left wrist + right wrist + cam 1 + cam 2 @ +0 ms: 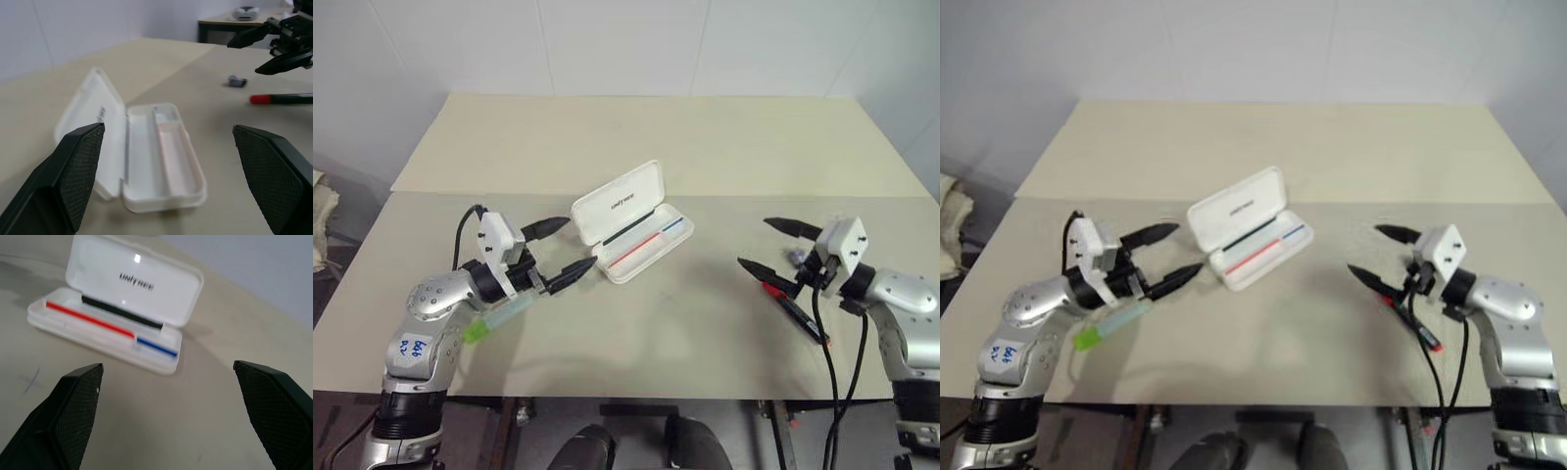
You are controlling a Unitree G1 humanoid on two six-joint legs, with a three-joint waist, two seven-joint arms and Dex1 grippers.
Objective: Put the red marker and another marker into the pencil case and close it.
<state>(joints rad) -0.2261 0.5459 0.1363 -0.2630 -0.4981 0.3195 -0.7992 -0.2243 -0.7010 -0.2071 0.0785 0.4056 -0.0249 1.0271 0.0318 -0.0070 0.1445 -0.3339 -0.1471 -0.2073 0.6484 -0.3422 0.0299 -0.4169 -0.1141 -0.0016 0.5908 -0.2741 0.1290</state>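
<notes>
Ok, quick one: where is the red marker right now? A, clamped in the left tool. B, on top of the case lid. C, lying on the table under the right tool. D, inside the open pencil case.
C: the red marker lies flat on the table beneath the open right tool, well apart from the open pencil case.

Bare tabletop (705,313) between open pencil case (631,235) and red marker (798,311)

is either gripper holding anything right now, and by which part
Nothing is held. The left gripper and right gripper are both open and empty; both markers lie on the table.
</notes>
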